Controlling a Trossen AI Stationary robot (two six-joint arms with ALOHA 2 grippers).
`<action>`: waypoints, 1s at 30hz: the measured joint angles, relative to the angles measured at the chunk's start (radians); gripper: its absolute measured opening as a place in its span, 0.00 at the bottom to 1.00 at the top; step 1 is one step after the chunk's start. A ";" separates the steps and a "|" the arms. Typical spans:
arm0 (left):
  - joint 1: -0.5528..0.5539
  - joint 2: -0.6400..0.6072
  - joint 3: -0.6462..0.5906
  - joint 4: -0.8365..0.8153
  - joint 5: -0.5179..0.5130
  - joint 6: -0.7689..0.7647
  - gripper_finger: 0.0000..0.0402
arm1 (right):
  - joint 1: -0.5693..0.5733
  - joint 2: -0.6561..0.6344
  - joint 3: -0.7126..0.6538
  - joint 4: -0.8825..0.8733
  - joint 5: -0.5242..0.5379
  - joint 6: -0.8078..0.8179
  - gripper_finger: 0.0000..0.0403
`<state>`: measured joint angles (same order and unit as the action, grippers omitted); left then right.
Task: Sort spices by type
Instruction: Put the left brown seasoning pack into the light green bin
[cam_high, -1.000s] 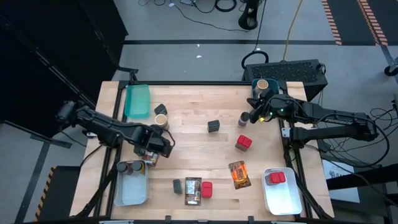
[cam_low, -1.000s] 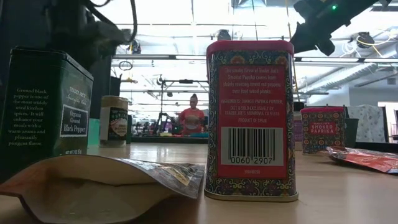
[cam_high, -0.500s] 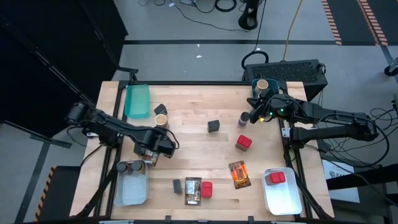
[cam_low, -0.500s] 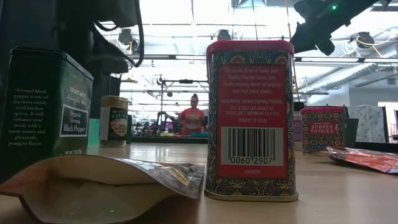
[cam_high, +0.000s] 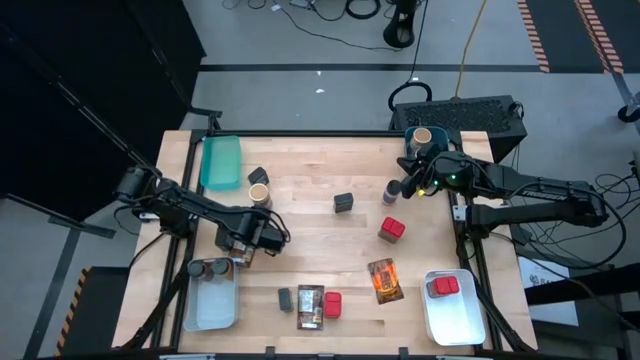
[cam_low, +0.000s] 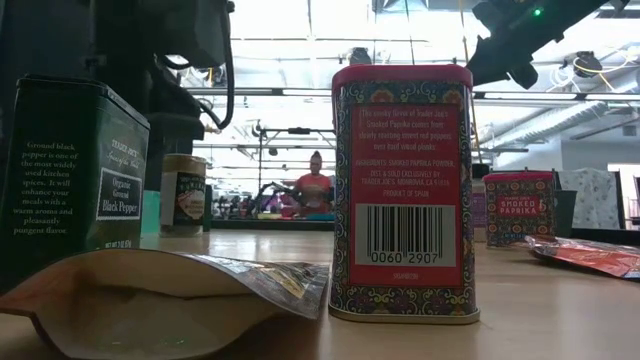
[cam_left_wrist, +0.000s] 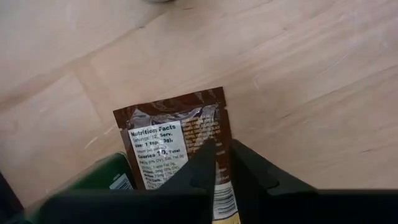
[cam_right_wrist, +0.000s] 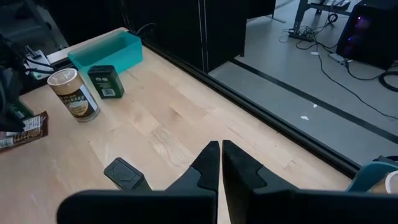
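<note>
One brown packet (cam_left_wrist: 177, 134) lies flat on the table (cam_high: 320, 215) under my left gripper (cam_left_wrist: 221, 163); its fingers stand slightly apart above the packet, near the clear bin (cam_high: 212, 300). My right gripper (cam_right_wrist: 221, 163) is closed, empty, at the far right edge.

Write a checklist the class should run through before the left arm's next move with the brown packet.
1. Left gripper positioned over the brown packet: ok.
2. Packet actually gripped: no.
3. Packet flat on the table, label side up: ok.
4. Right gripper shut and waiting at the table's far right side, out of the way: ok.
5. Clear bin has bare floor beside its two dark jars: ok.
</note>
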<state>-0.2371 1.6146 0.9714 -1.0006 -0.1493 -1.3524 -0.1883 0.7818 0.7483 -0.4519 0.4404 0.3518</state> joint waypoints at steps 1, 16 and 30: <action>0.000 0.000 0.000 -0.002 0.000 -0.001 0.15 | 0.000 0.000 0.000 0.000 0.000 -0.002 0.00; 0.001 0.003 -0.051 0.007 -0.007 -0.056 0.27 | 0.000 0.000 0.000 -0.001 0.000 -0.002 0.00; 0.000 0.003 -0.113 0.121 0.045 -0.055 0.27 | 0.000 0.000 0.000 -0.002 0.000 -0.002 0.00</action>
<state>-0.2367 1.6180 0.8581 -0.8798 -0.1047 -1.4071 -0.1883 0.7822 0.7486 -0.4534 0.4404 0.3496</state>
